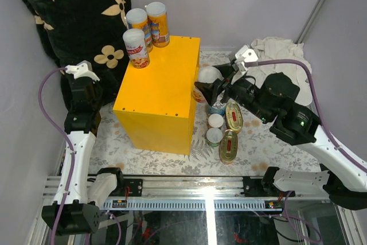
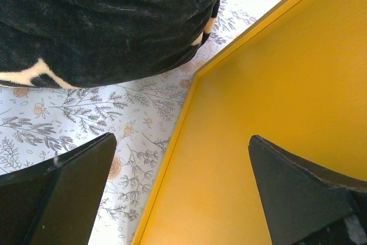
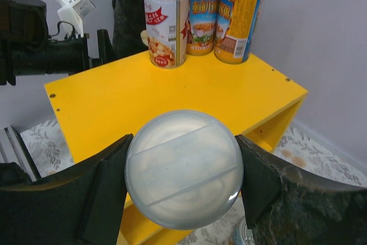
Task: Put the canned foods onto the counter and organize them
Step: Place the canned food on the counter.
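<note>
Top external: yellow counter (image 1: 157, 93) sits mid-surface (image 1: 143, 162). Three slim cans (image 1: 136, 48) stand upright, lids up, clustered on its far left corner. Right pincer (image 1: 209, 84) pinches a white-lidded can (image 1: 209, 76) just beside the counter's right side, lid up and tilted towards the arm. Two more white-lidded cans (image 1: 215, 120) and two oval gold tins (image 1: 233, 116) lie on the floral surface right of the counter. Left pincer (image 1: 86, 96) hangs left of the counter, near the black pillow (image 1: 69, 10).

Left wrist: left pincer spread, nothing between the fingers (image 2: 63, 199), beside the counter's left side.

Right wrist: held can's frosted round lid faces the lens, long axis along the line of sight, fingers (image 3: 86, 193) pressing both sides.
</note>
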`<act>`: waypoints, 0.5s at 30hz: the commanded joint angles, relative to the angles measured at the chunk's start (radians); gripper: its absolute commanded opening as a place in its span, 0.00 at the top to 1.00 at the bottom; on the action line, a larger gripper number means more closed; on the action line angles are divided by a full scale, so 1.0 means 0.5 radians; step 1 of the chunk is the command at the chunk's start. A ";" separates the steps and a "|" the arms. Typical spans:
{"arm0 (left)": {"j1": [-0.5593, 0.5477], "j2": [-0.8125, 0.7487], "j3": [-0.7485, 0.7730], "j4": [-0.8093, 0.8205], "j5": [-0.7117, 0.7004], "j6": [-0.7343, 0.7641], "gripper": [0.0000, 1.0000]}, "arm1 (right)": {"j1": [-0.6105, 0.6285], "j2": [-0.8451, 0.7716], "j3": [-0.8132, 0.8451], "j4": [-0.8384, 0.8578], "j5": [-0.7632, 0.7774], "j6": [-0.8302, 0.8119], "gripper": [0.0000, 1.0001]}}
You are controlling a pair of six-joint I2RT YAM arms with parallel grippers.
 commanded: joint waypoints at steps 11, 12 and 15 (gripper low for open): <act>-0.009 -0.034 0.005 0.054 0.039 0.008 0.00 | 0.000 0.643 0.831 0.240 -0.153 0.024 1.00; -0.007 -0.038 0.004 0.054 0.039 0.009 0.00 | 0.000 0.699 0.882 0.212 -0.149 0.022 1.00; -0.010 -0.051 -0.007 0.054 0.034 0.008 0.00 | -0.012 0.856 1.017 0.104 -0.121 0.038 1.00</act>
